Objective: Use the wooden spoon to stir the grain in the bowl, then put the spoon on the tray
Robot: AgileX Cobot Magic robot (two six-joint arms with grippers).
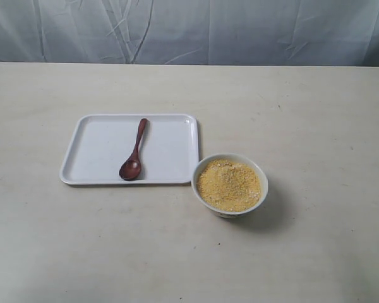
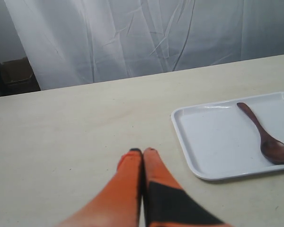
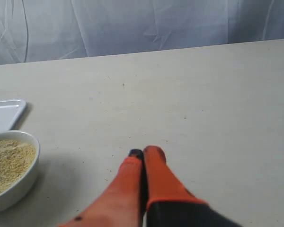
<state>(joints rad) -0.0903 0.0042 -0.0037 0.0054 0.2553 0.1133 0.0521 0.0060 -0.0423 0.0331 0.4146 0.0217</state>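
Observation:
The dark reddish-brown wooden spoon (image 1: 134, 153) lies on the white tray (image 1: 95, 148), its oval end toward the front rim. Just right of the tray's front corner stands the small white bowl (image 1: 230, 210), filled with yellow-orange grain (image 1: 228, 184). Neither gripper shows in the exterior view. My left gripper (image 2: 142, 151) is shut with nothing in it, over bare table beside the tray (image 2: 203, 137), with the spoon (image 2: 267, 137) well away from it. My right gripper (image 3: 143, 152) is shut and empty too, some way from the bowl (image 3: 23, 182) and its grain (image 3: 7, 158).
A pale curtain (image 1: 189, 28) hangs along the table's far edge. A dark box-like shape (image 2: 14, 75) sits past the table edge in the left wrist view. A corner of the tray (image 3: 4, 113) shows beyond the bowl in the right wrist view.

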